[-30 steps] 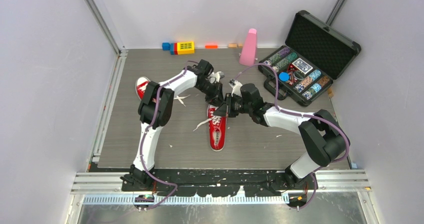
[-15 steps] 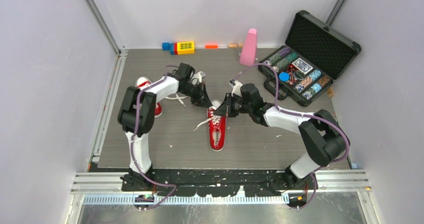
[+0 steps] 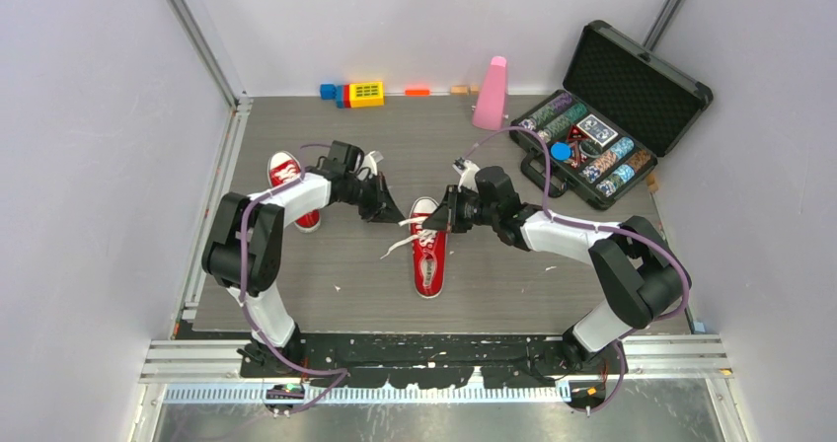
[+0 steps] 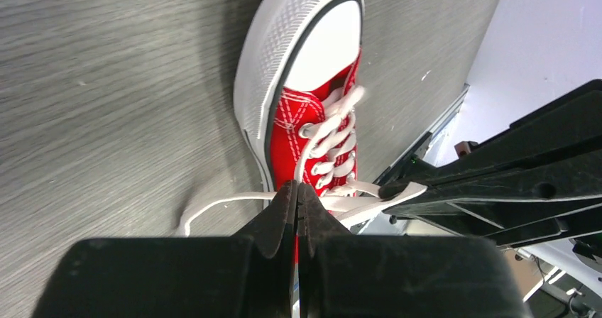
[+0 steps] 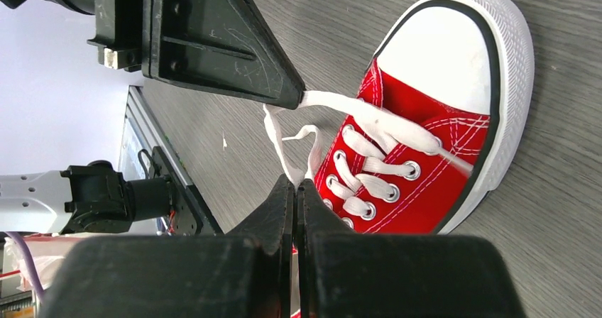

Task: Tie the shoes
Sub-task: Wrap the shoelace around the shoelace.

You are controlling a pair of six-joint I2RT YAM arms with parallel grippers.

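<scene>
Swung out to the left over the last second: left gripper [image 3: 387, 209], earlier above the far end of the middle shoe [image 3: 427, 257], now low beside that shoe's left flank, forearm folded back toward the left wall. Black matte wedge fingers [image 5: 213, 48] pressed together into a thin seam, pinching a lace end [image 5: 334, 102]: flat, white, woven, running across to the right gripper's tips. No shift in the right gripper [image 3: 439, 217]: same spot at the shoe's far right, wedge tips likewise closed, nipping the other lace end [image 4: 408, 189], with slack lace looping between tips and eyelets.

Middle shoe flat on its sole near the centre of the table [image 3: 345, 304], toe toward the far wall. Red canvas with white double stitching, small metal eyelet rings, smooth white rubber toe cap edged by a thin black line, sole band embossed in a fine diamond grid. Second shoe [image 3: 284, 171] well off to the left, partly hidden under the left forearm.

Tabletop grey, with a streaky wood-grain print. Along the far edge, a few bright plastic blocks [image 3: 365, 94] and a pink tapered block [image 3: 491, 94]. At far right, an open black hard case [image 3: 646, 77], lid with a textured lining, rows of striped chips in the tray.
</scene>
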